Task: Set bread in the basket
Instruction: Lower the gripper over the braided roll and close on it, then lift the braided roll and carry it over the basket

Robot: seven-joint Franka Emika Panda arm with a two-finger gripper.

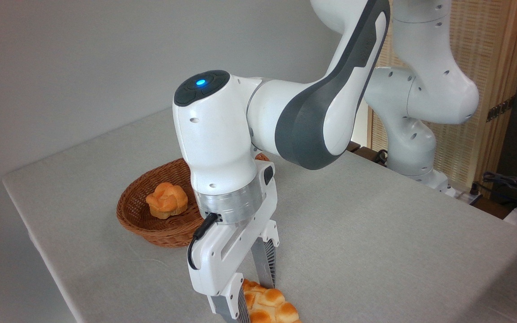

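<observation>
At the near edge of the table (375, 233) your gripper (254, 298) stands straight down over the bread (269, 306), one finger on each side of the braided loaf and spread fairly wide; you cannot tell from here whether the pads touch the crust. Centre the fingers across the loaf's width, close gently so the soft crust does not crush, then lift clear before you swing away. Further back, the basket (151, 231) sits partly hidden by the wrist, holding only a small round orange bun (167, 199), so aim for the free space beside it
</observation>
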